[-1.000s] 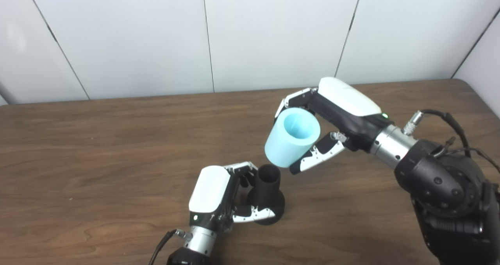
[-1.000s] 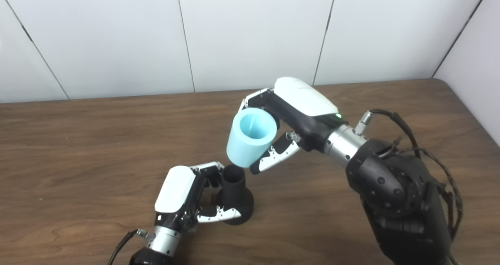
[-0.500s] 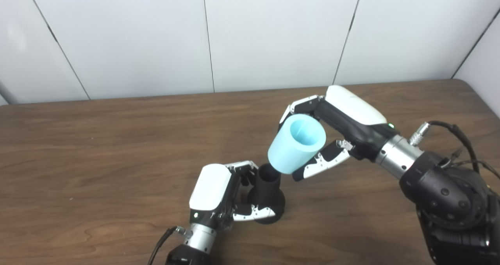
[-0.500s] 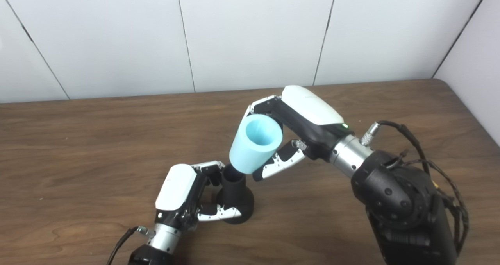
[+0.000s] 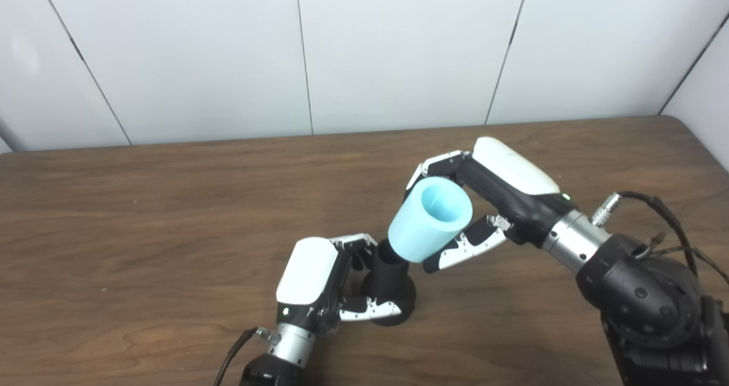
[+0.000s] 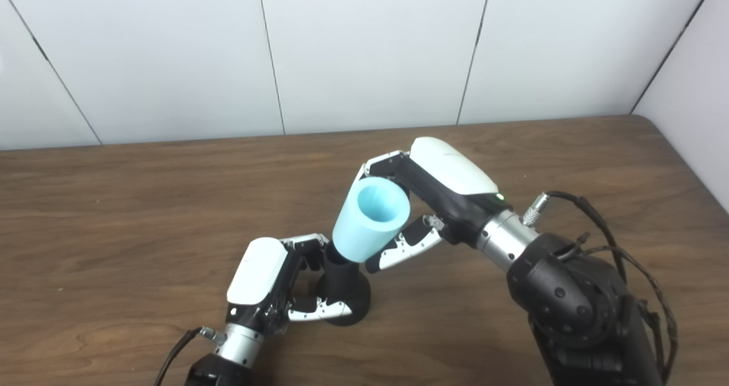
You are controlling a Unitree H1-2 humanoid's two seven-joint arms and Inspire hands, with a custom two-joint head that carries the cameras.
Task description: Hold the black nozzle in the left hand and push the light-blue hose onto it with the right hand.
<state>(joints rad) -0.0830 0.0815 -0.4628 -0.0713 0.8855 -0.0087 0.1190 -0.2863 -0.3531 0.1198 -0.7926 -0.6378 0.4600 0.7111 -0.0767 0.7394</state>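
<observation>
Hose (image 5: 428, 221) meets nozzle (image 5: 393, 286) on the counter (image 5: 142, 232).
Left hand (image 5: 319, 286) grasps the nozzle, right hand (image 5: 484, 204) grasps the hose; better straighten the tilted hose before pushing.

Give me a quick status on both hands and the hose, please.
Left hand shut on black nozzle, upright on table. Right hand shut on light-blue hose, tilted, lower end at nozzle mouth, not seated. Nothing in the way.

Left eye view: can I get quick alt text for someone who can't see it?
The right robot hand holds a tilted light-blue hose, its lower end at the mouth of a black nozzle. The left robot hand grips the nozzle, upright on a wooden table.
</observation>
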